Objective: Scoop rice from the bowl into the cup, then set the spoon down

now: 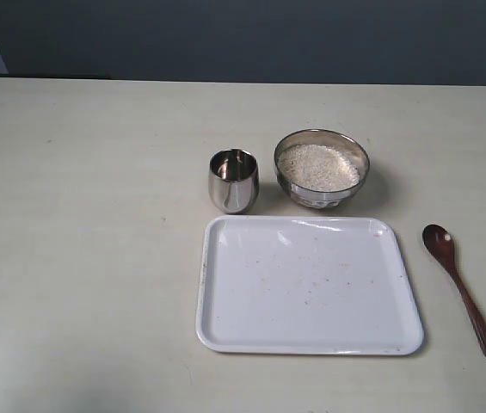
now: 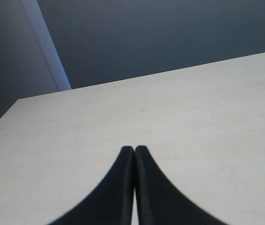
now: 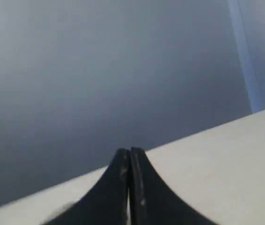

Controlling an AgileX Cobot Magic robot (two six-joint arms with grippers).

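A staged test bench, such as is found in a robotics lab, is suggested rather than a lived-in kitchen. A wide pale table point(image 1: 79, 258) is set against a plain dark blue-grey wall point(image 1: 251, 39). A few kitchen things are laid out on it in neat order: a white tray point(image 1: 311, 288), a steel cup point(image 1: 233, 185), a steel bowl point(image 1: 322, 197) of rice point(image 1: 318, 166) and a wooden spoon point(image 1: 459, 286).

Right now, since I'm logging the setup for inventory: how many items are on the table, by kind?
Shiny steel vessels: 2 (round bowl, small cup)
White rectangular tray: 1
Dark reddish-brown wooden spoon: 1
Total: 4
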